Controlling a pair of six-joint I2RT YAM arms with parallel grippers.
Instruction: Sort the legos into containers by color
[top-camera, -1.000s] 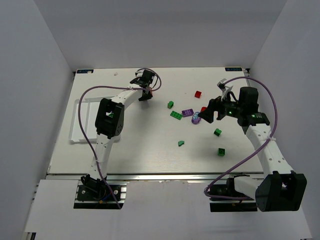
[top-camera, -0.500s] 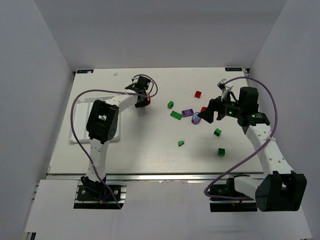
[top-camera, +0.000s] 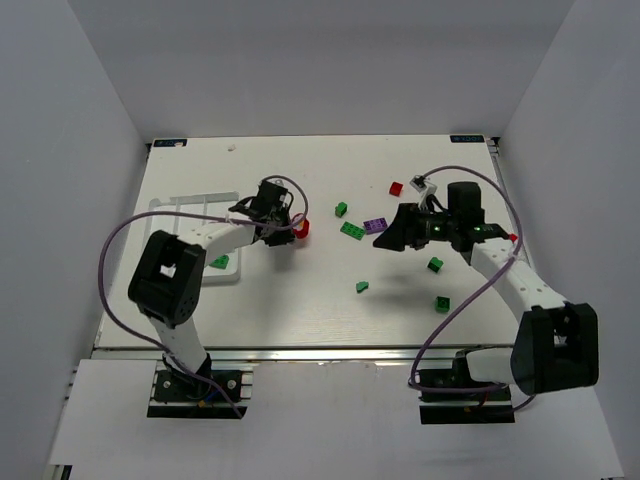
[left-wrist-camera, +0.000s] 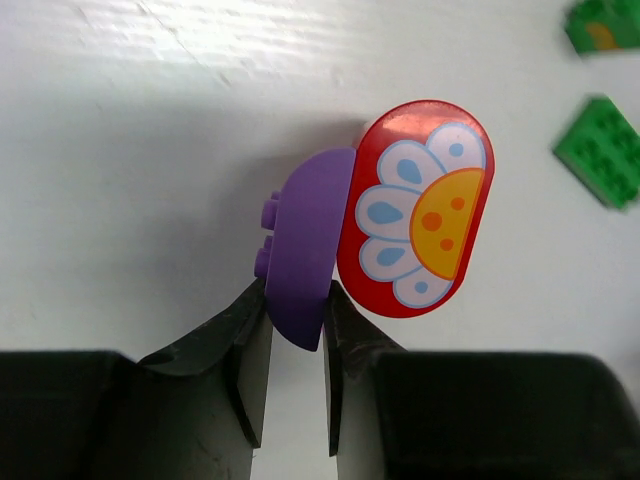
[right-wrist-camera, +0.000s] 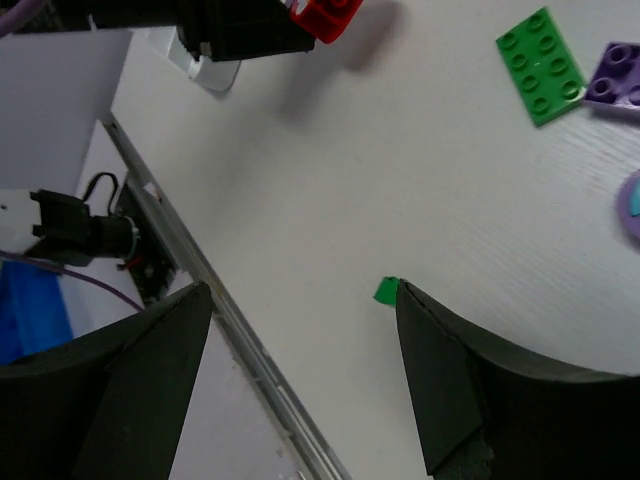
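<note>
My left gripper (left-wrist-camera: 297, 292) is shut on the edge of a rounded purple brick (left-wrist-camera: 305, 250) that carries a red oval piece with a white and orange flower (left-wrist-camera: 415, 205). In the top view the left gripper (top-camera: 286, 226) holds it (top-camera: 300, 228) just right of the white compartment tray (top-camera: 172, 210). One green brick (top-camera: 219, 262) lies in the tray. My right gripper (top-camera: 388, 240) is wide open and empty above the table. In the right wrist view (right-wrist-camera: 300, 290) a small green brick (right-wrist-camera: 386, 290) lies by its right finger.
Loose on the table: a red brick (top-camera: 397, 188), a green brick (top-camera: 341, 209), a green plate (top-camera: 352, 230), a purple plate (top-camera: 376, 225), and green bricks (top-camera: 435, 264), (top-camera: 362, 287), (top-camera: 442, 304). Side walls enclose the table.
My left gripper has carried the purple and red flower brick from the far middle toward the front. My right gripper has swung left over the bricks and now covers the rounded purple one.
</note>
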